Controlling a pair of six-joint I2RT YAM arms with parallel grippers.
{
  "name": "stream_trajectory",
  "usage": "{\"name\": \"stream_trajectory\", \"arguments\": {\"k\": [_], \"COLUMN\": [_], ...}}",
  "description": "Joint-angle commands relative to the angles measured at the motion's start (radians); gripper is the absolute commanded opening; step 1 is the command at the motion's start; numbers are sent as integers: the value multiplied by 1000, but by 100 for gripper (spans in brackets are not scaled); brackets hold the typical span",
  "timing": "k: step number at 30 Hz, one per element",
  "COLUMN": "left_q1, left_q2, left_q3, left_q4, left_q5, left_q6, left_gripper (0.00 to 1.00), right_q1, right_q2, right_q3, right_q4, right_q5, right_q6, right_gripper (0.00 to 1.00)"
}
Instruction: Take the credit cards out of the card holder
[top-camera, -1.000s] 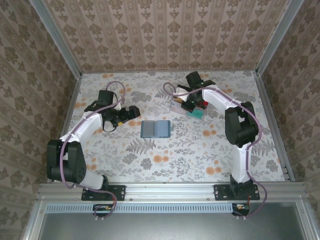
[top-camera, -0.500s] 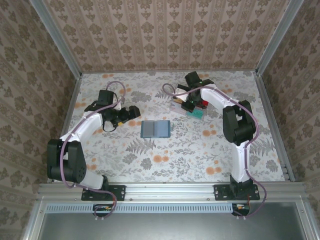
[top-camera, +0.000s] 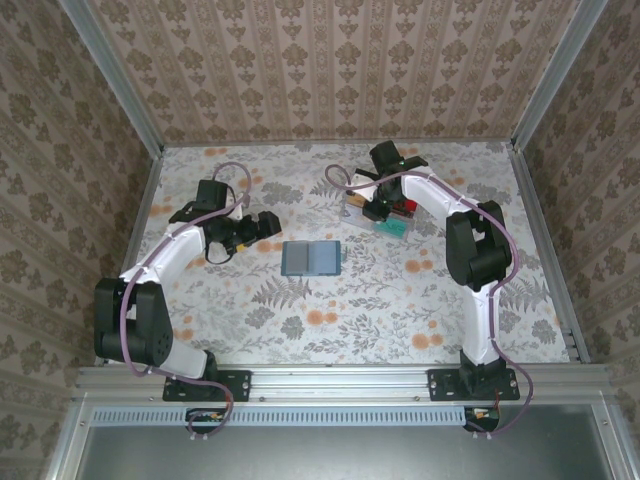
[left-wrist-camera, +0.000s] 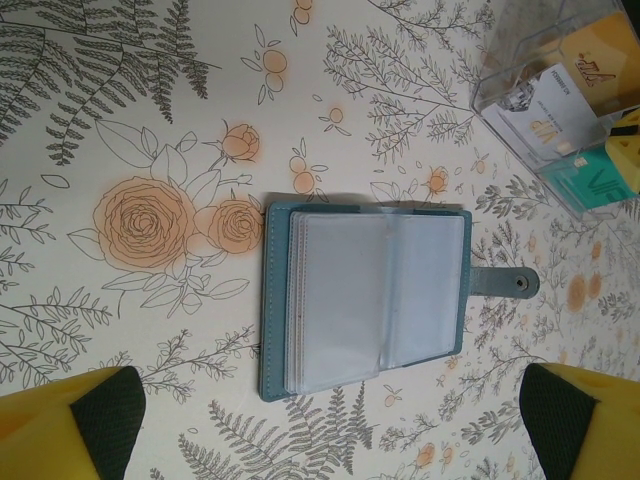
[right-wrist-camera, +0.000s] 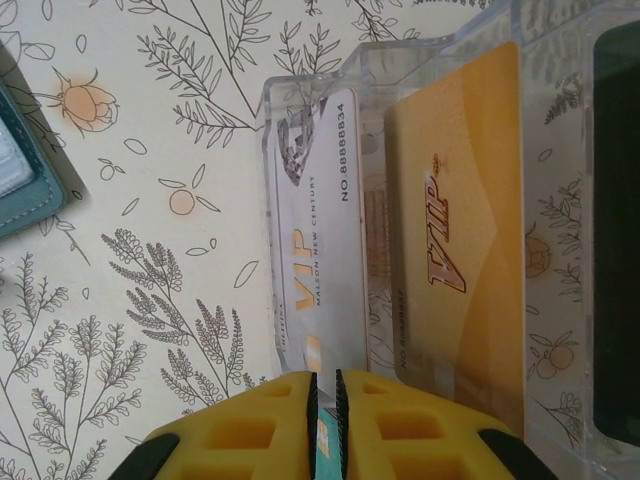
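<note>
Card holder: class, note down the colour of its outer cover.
Teal-blue; the card holder shows best in the left wrist view.

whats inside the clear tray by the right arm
A white card and an orange card sit in neighbouring slots of the tray. The right claw covers their near ends.

Card holder (left-wrist-camera: 365, 300): teal bifold, laid open and flat on the surface (left-wrist-camera: 150, 100), clear pockets upward, snap tab extended. Grey-white card (right-wrist-camera: 320, 230) and orange-tan card (right-wrist-camera: 460, 220), both marked VIP, are held side by side in adjoining compartments of a clear tray (right-wrist-camera: 372, 130).
</note>
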Motion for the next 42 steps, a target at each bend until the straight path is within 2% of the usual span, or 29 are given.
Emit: {"name": "stream_trajectory", "arguments": {"k": [1,5,11,14,16,18,21,23,26,32,38,42], "left_q1": [9,8,10,14,20,26,35,44,60,75,77,77], "left_q2": [-7,-25,-60,-78,-93,-104,-119,-126,-129,-138,-133,-125], "left_q3": [11,-9,-52,-68,-82,-99,-123,-134,-145,-157,-157,-153], "left_q4": [-22,-23,-17,-22,-23,-18,-4,-5,-5,5,13,21], "left_q5": [14,-2,-56,-82,-95,-105,-109,-114,-116,-116,-98,-80], "left_q6": [24,14,-6,-11,-14,-22,-24,-25,-24,-34,-35,-42], "left_gripper": [100,100,100,100,100,100,100,100,100,100,100,100], "right_q1": [-4,10,93,167,224,298,396,454,515,533,525,493], "right_q2": [-59,-183,-385,-442,-456,-440,-398,-358,-295,-157,-58,17], "right_q3": [-3,-91,-313,-379,-400,-395,-386,-368,-337,-266,-162,-106], "right_q4": [8,75,271,303,316,287,267,257,261,230,145,109], "right_q5": [9,-37,-44,17,120,218,265,301,291,305,356,344], "right_q6": [40,154,466,632,765,905,1055,1148,1221,1319,1311,1336], "right_gripper": [19,28,44,44,39,40,43,52,63,67,68,67]}}
